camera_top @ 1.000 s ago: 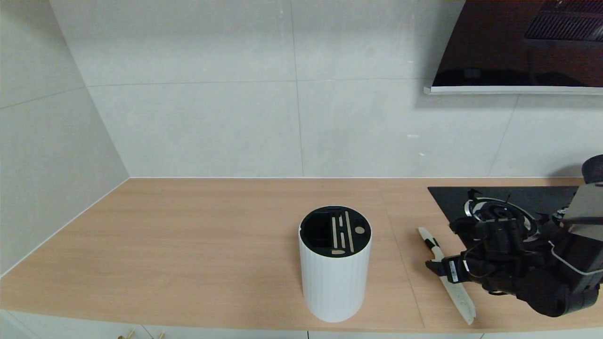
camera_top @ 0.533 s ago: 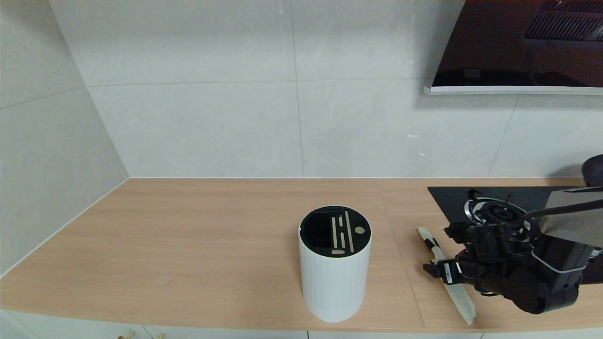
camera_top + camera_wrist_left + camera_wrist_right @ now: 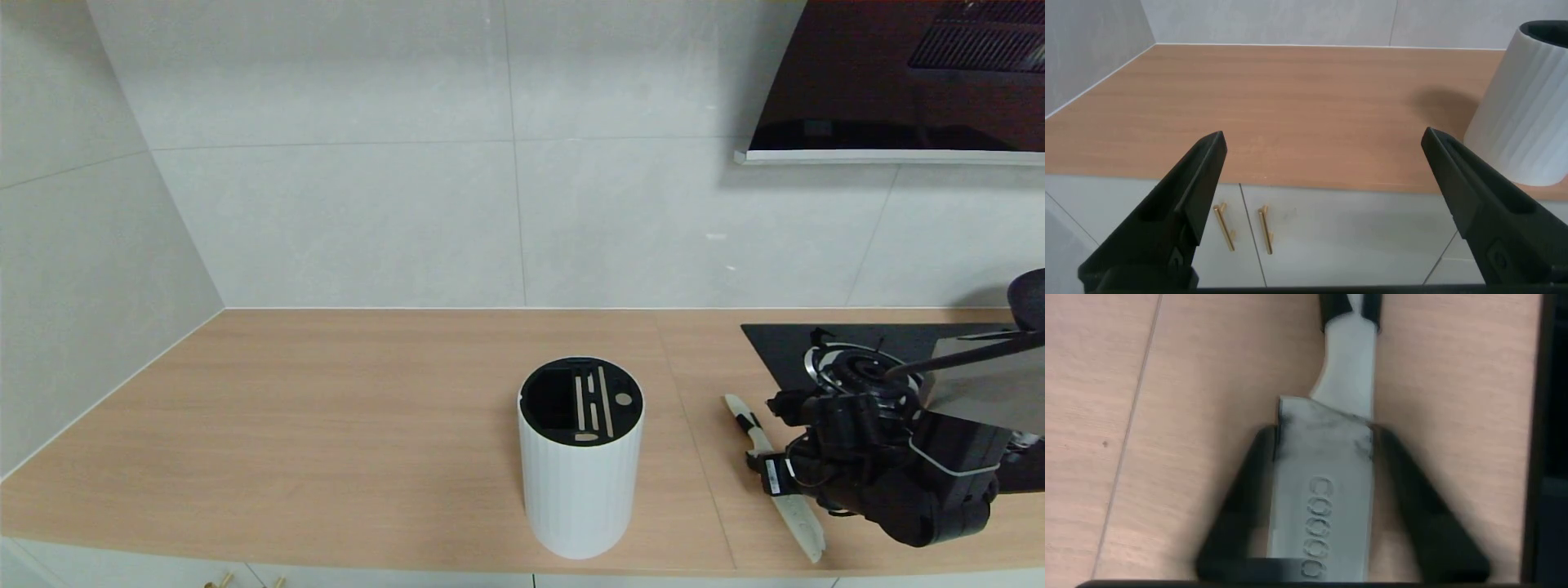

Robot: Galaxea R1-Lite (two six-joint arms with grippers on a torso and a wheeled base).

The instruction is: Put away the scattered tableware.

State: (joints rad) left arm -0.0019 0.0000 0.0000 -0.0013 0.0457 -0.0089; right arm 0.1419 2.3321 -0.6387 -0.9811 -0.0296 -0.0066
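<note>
A white knife [image 3: 798, 521] with a black-trimmed handle lies flat on the wooden counter [image 3: 326, 425], near its front edge and just left of the hob. My right gripper [image 3: 775, 474] is down on it, shut on the knife [image 3: 1327, 490] with one finger against each side of the blade next to the handle. The white ribbed knife holder [image 3: 580, 482] with a black slotted top stands upright to the left of the knife. My left gripper [image 3: 1323, 204] hangs open in front of the cabinet below the counter edge, with the holder [image 3: 1527, 106] off to one side.
A black hob [image 3: 784, 343] with a burner takes up the counter's right end, close behind the right arm. A range hood [image 3: 898, 82] hangs above it. Tiled walls close off the back and left. Cabinet doors with gold handles [image 3: 1225, 229] sit under the counter.
My right arm has lowered and shifted slightly to the left, settling its gripper onto the knife. The knife and the holder have stayed where they were.
</note>
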